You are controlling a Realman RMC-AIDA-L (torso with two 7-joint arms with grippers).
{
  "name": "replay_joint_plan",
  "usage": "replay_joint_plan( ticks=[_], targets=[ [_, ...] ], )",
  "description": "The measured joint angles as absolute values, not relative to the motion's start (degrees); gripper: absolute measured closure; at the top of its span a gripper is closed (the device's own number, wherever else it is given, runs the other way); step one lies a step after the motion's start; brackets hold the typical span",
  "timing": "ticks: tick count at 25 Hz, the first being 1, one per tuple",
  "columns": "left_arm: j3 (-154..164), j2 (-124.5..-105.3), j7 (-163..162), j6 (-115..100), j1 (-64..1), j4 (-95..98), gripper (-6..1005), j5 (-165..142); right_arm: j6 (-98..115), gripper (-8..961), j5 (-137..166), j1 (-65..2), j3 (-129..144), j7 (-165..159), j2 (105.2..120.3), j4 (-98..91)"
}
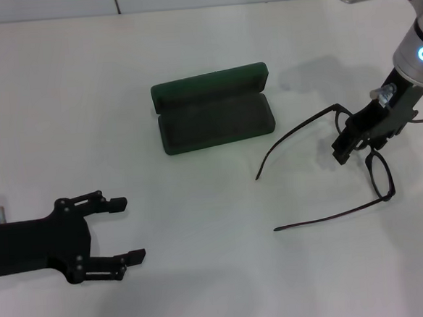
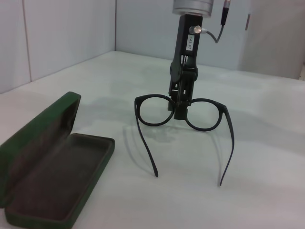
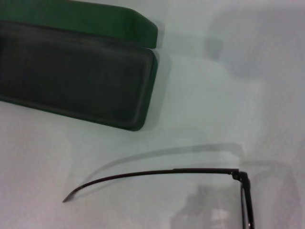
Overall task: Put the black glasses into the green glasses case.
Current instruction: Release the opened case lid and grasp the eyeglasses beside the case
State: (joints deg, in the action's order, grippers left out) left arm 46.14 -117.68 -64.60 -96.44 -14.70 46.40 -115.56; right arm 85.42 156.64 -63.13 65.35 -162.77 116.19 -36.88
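The black glasses are lying at the right of the head view with both temple arms unfolded and pointing toward the left of the frame, and the right gripper is at the bridge, its fingers open at the frame between the two lenses; this is seen most plainly in the left wrist view, where the gripper is coming straight down onto the bridge and the glasses are standing on the rims and temple tips. The green glasses case is sitting open at upper centre of the head view, a small gap away from the glasses, its lid raised along the far edge and its dark lining facing up. An open strip of white table is being left between the nearer temple tip and the case's right end, and bare surface is spreading across the whole lower middle of the frame. The left gripper is being held at the lower left, fingers spread wide and holding nothing, well apart from the case. A small label on the right gripper's body in the left wrist view is printed too finely to be read.
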Motion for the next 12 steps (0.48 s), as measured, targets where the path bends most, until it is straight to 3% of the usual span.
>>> replay_joint_plan(
  ticks=[6, 12],
  targets=[
    [46.14, -117.68, -64.6, -96.32, -14.83, 46.4, 110, -115.49, 85.64, 206, 156.85, -63.11, 65.48, -162.79, 116.15, -36.9],
    [46.14, -117.68, -64.59, -96.24, -14.85, 46.4, 110, -115.48, 85.71, 368, 156.69, -63.13, 66.75, -162.82, 116.2, -36.97]
  ],
)
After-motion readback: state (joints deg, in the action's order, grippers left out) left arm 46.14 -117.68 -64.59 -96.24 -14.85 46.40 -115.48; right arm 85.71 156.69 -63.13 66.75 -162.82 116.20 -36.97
